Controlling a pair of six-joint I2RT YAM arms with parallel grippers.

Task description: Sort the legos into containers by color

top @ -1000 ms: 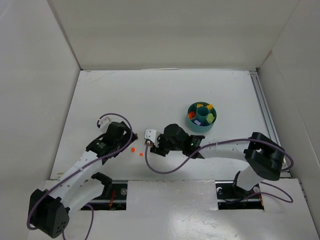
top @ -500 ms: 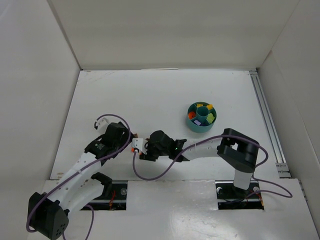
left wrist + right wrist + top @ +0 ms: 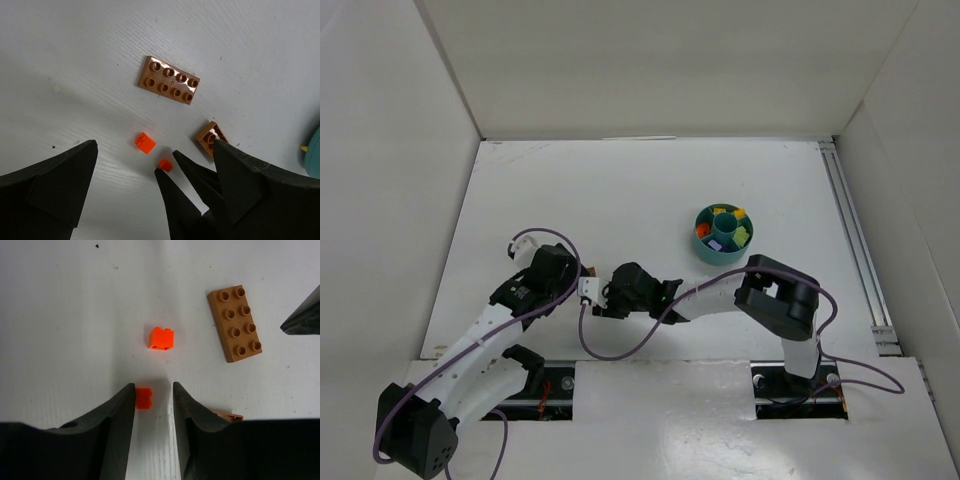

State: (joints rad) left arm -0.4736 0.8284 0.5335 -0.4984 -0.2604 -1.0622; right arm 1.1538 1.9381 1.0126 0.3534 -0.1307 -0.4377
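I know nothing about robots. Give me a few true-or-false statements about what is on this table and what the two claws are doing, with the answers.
1. The right gripper has its fingers on either side of a tiny red-orange brick lying on the table. True.
2. The left gripper is clamped on the brown plate. False: it is wide open and holds nothing; the plate lies flat on the table.
3. The teal tub has coloured bricks in it. True.
4. The tiny red-orange brick is stacked on the bigger red-orange brick. False: they lie apart.
5. The brown plate shows eight studs. True.
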